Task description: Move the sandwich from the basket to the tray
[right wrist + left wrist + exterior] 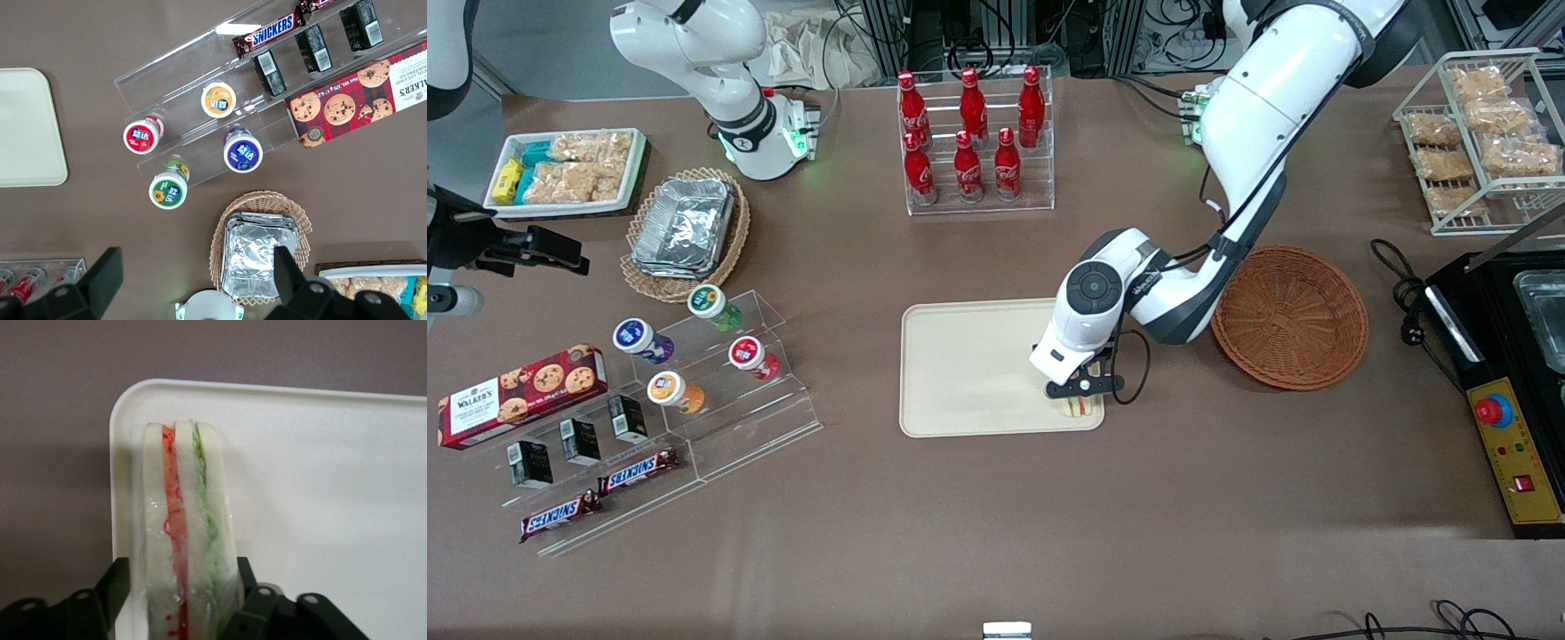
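- The sandwich point(1079, 407) is seen standing on edge on the tray point(969, 369), in the tray corner that is nearest the front camera and toward the working arm's end of the counter.
- In the left wrist view the sandwich point(190, 540) is shown close to the tray's point(320, 487) rim on one side and near its rounded corner, with a wide bare stretch of tray surface on its other side.
- The gripper point(1082, 397) is held directly over the sandwich; its fingers point(250, 603) are seen open to either side of the two bread faces, so the sandwich is not pinched between them.
- The gripper point(181, 603) is seen low above the tray; the sandwich's lower edge rests on the tray surface.
- The basket point(1289, 317) is seen just beside the tray, toward the working arm's end of the counter, and nothing is seen in it; part of its rim is covered by the arm.
- Open counter surface is seen between the tray and the counter edge nearest the front camera.
- A clear rack of red bottles point(971, 133) is placed farther from the front camera than the tray, with bare counter between them.
- Clear stepped shelves of snacks point(667, 400) are set toward the parked arm's end, well apart from the tray.
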